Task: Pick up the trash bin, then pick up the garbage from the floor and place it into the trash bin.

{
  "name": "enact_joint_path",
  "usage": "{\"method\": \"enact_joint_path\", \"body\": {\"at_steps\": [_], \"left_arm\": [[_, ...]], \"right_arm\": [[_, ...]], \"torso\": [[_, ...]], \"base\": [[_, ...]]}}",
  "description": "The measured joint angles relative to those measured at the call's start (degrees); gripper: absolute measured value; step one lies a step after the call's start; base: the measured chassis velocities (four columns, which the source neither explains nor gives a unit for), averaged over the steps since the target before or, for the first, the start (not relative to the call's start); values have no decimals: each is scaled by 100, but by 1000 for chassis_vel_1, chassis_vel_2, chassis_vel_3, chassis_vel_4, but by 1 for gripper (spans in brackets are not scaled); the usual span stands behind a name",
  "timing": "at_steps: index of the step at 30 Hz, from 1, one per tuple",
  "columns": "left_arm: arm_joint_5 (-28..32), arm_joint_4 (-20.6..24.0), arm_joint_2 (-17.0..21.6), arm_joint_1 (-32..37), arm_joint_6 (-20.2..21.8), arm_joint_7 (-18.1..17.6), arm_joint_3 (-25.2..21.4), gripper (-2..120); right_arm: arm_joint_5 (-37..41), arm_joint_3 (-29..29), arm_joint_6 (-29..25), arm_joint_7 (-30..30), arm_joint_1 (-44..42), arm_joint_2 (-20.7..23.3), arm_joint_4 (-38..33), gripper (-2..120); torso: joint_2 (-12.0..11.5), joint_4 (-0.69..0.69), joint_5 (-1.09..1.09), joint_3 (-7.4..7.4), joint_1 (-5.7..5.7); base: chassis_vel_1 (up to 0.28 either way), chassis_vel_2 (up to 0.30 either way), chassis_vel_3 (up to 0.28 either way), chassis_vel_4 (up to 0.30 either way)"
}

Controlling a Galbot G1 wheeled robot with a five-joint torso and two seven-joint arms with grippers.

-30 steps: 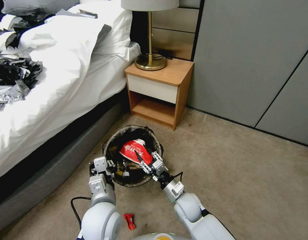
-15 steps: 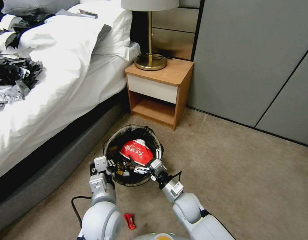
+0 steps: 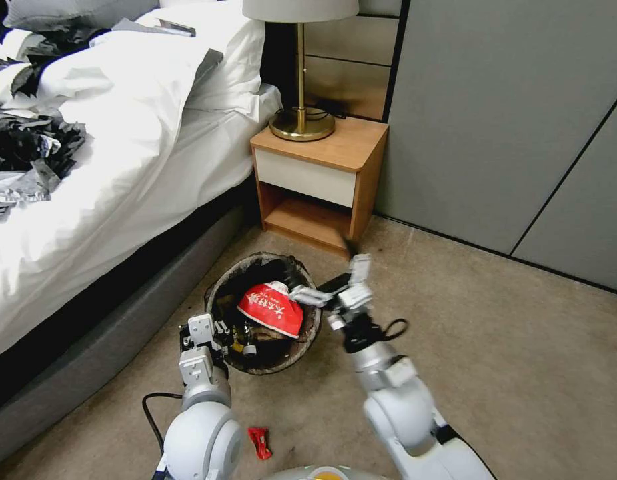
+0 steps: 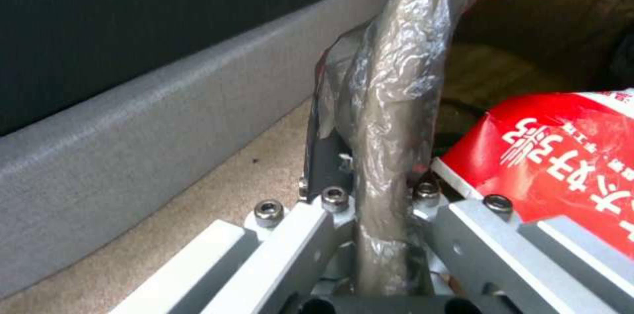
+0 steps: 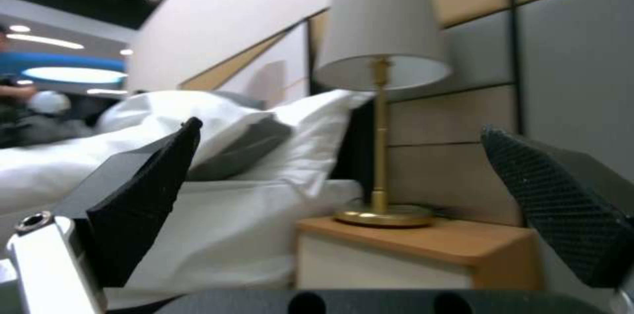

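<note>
Beside the bed (image 3: 88,220), on the carpet floor (image 3: 495,347), sits the trash bin (image 3: 223,283) — its liner-wrapped rim clamped tight in the left gripper (image 4: 380,207). A red-and-white snack packet (image 3: 271,310) lies inside the bin. Just past the bin's far-right rim hovers the right gripper (image 3: 335,283), jaws spread wide and empty. A small red wrapper (image 3: 259,443) lies on the floor near the robot's base.

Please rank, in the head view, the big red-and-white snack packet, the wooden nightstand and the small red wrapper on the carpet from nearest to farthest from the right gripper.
1. Big red-and-white snack packet, in the trash bin, just left of the open right gripper.
2. Wooden nightstand, behind it by the wall.
3. Small red wrapper, on the carpet near the robot's base.
</note>
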State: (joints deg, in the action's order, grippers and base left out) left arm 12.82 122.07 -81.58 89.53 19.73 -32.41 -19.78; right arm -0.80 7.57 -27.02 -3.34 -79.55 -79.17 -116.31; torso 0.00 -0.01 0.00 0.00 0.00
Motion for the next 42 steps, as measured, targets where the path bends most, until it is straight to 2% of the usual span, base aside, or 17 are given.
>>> {"method": "enact_joint_path", "body": {"at_steps": [4,10,16,24,42], "left_arm": [[20,2,20,-5,0,0,-12,0],[62,37,51,9,-2,-8,-36,0],[62,126,37,40,4,-9,-45,0],[62,197,43,65,21,-9,-80,0],[66,257,48,111,60,0,-98,0]], "right_arm": [[-4,147,-63,-63,-155,-25,-84,100],[-22,728,-474,-301,-762,-133,-223,100],[-18,1093,-790,-357,-829,-201,374,100],[35,1112,-801,-390,-726,-224,685,100],[94,1079,-596,-517,-687,-243,662,100]], "torso": [[0,0,0,0,0],[0,1,0,0,0],[0,1,0,0,0],[0,1,0,0,0],[0,1,0,0,0]], "base": [[0,0,0,0],[0,0,0,0],[0,0,0,0],[0,0,0,0],[73,74,68,67]]}}
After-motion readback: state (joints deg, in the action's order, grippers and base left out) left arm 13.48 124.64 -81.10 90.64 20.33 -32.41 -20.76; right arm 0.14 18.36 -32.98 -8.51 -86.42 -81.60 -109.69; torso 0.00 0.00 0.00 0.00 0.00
